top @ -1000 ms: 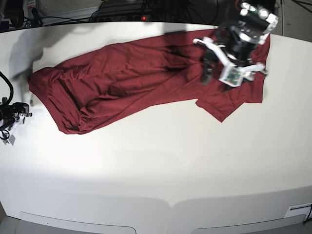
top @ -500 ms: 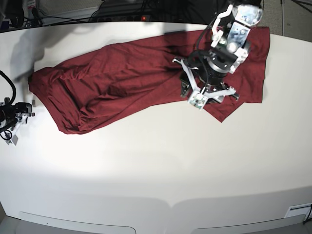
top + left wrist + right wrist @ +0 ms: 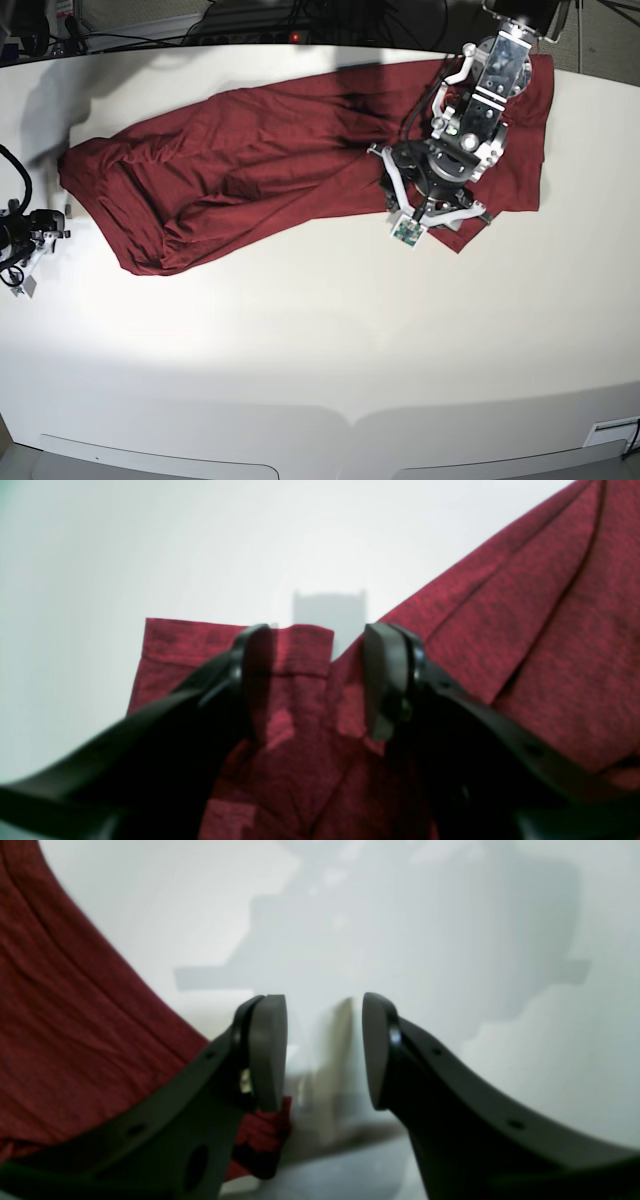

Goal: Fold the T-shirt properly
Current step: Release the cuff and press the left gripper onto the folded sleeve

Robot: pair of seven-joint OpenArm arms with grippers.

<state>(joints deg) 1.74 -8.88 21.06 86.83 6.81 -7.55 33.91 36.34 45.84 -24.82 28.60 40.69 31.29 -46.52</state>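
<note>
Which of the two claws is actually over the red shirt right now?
The left gripper, on the right of the base view, hangs open over the T-shirt, at its sleeve end. The right gripper sits open at the table's edge, beside the cloth.

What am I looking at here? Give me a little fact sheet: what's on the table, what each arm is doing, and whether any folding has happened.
Item: dark red shirt, wrinkled, lying spread across the far part of the white table
Left gripper: open, down over the shirt's sleeve end, with fabric between its fingers but not pinched
Right gripper: open, holding nothing, at the table's side beside the shirt's edge
Folding: no neat fold yet; shirt is bunched and rumpled
Other things: cables behind the table
</note>
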